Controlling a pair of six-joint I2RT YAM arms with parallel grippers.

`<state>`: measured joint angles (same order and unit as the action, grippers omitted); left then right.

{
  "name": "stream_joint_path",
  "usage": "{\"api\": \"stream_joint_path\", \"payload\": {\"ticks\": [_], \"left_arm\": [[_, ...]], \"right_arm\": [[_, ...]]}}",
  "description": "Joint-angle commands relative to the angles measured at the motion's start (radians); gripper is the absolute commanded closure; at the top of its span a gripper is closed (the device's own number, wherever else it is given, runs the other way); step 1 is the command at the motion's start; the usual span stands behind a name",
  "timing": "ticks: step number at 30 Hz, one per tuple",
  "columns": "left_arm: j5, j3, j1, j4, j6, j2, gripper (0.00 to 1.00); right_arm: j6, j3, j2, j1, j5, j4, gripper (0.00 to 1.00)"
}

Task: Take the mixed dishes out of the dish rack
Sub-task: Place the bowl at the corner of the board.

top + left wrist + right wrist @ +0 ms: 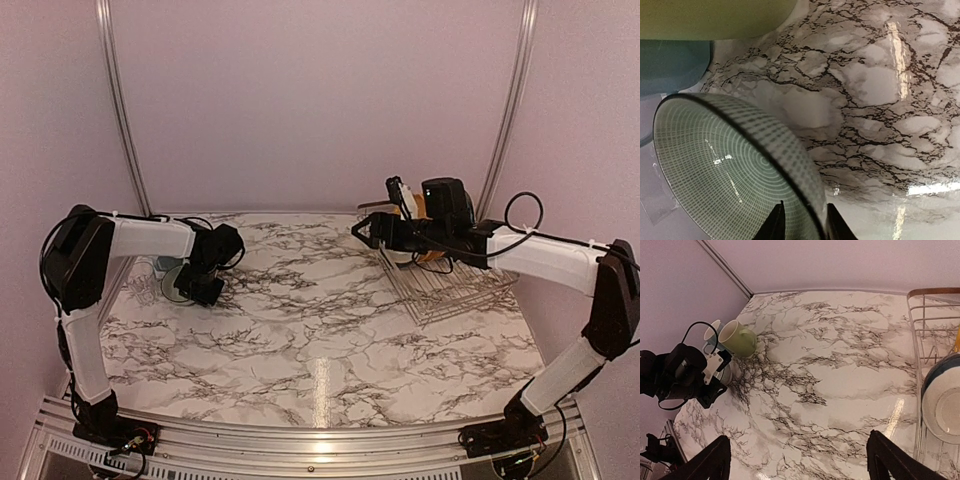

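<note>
Since that dotted bowl (725,160) is glazed ceramic, I'd treat it as stiff, heavy for how thin it is, slick, and easy to chip along the rim (gloss streaks run right across its face). It's tilted up on edge at the far left of the desk (300,330), just beside the light-blue mug (670,65) and the pale-green mug (715,17), and well apart from the dish rack (455,290) on the right. I can't tell whether its lower edge touches the marble or hangs just above it.

The left hand (806,224) has a finger on either side of the rim. That's really the only place to take a bowl like this: across the rim, deep enough that the pads sit on the wall. Whether it's actually squeezing or has gone slack, I honestly can't tell from the wrist view. My guess is the bowl wants laying down gently, or it'll slap flat or roll into the mugs.

Over by the rack, the right hand (800,460) is spread wide with nothing in it. A white dish (942,412) stands in the slots, with a blue plate (935,371) behind it and a sliver of mustard-yellow plate (958,340) further back. Same deal there: they're smooth and packed close, so take the exposed top edge and lift straight up.
</note>
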<state>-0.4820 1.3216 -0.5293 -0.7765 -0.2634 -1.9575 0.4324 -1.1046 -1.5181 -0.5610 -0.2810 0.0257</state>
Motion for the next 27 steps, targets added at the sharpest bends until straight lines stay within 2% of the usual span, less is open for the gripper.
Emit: {"api": "stream_joint_path", "payload": {"ticks": [1, 6, 11, 15, 19, 27], "left_arm": [[0.018, 0.014, 0.002, -0.042, 0.004, 0.035, 0.68], [0.027, 0.03, 0.003, -0.057, 0.004, 0.06, 0.6], [0.048, 0.036, 0.003, -0.061, 0.005, 0.11, 0.47], [0.073, 0.044, 0.002, -0.062, 0.008, 0.15, 0.39], [0.114, 0.059, 0.001, -0.06, 0.008, 0.191, 0.35], [0.198, 0.081, 0.0, -0.045, 0.002, 0.281, 0.31]], "right_arm": [[-0.12, -0.091, 0.029, 0.002, 0.174, 0.144, 0.08], [-0.185, -0.147, 0.021, 0.051, 0.329, 0.288, 0.05], [-0.214, -0.176, 0.013, 0.162, 0.387, 0.373, 0.05], [-0.261, -0.221, -0.028, 0.191, 0.48, 0.438, 0.05], [-0.285, -0.266, -0.089, 0.192, 0.492, 0.488, 0.02], [-0.268, -0.325, -0.171, 0.189, 0.393, 0.489, 0.01]]}}
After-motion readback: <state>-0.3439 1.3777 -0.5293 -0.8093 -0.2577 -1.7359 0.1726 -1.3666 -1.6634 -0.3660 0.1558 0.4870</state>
